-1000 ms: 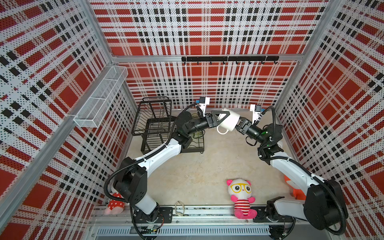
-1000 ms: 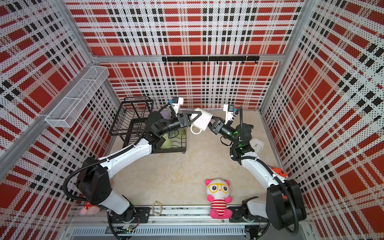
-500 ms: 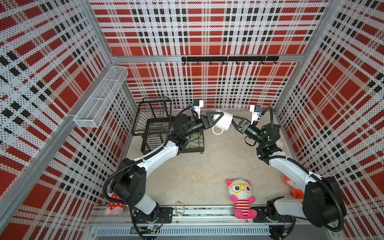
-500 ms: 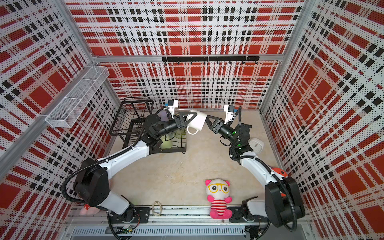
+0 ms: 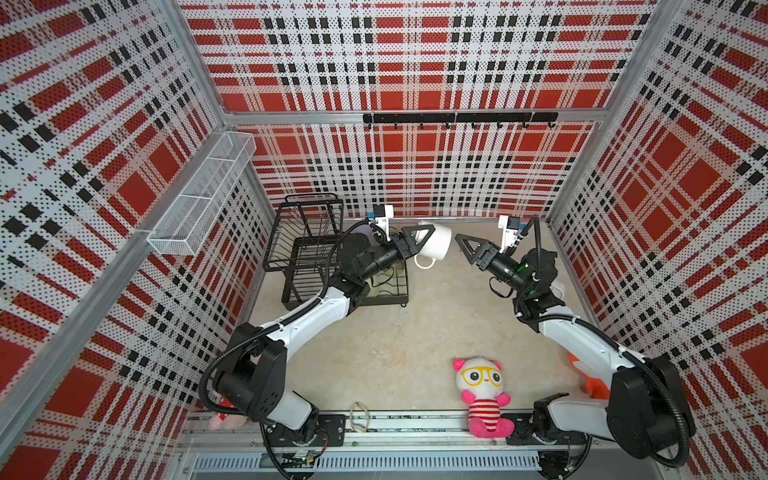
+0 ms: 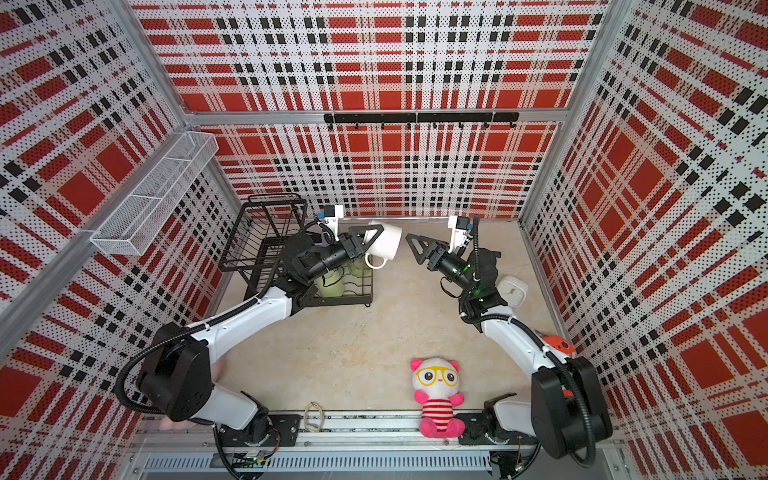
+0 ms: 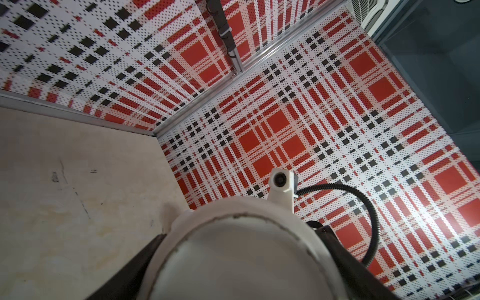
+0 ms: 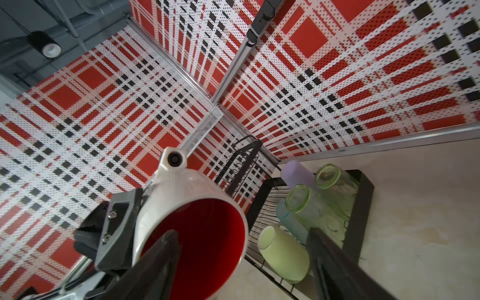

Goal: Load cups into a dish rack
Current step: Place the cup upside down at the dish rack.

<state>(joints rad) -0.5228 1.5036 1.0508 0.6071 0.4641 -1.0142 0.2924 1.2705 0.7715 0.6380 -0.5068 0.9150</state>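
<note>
A white mug with a red inside (image 5: 439, 246) (image 6: 388, 246) hangs on its side above the floor, right of the black wire dish rack (image 5: 305, 249) (image 6: 259, 245). My left gripper (image 5: 419, 239) (image 7: 241, 259) is shut on the mug's body near its base (image 7: 241, 262). To the right, my right gripper (image 5: 461, 245) (image 8: 241, 232) is open, a small gap off the mug's red mouth (image 8: 197, 246). The rack's lower tray (image 8: 363, 202) holds a pale green mug (image 8: 283, 254), a lavender cup (image 8: 296, 174), a teal tumbler (image 8: 285, 220) and two green tumblers (image 8: 309, 207).
A long white mesh basket (image 5: 203, 199) hangs on the left wall and a black hook rail (image 5: 457, 118) on the back wall. A pink plush toy (image 5: 482, 395) sits at the front edge. A white clock (image 6: 512, 291) and an orange toy (image 6: 555, 343) lie by the right wall.
My right gripper has opened and let go of the white mug. The left gripper keeps hold of the mug, now a little nearer the rack.
</note>
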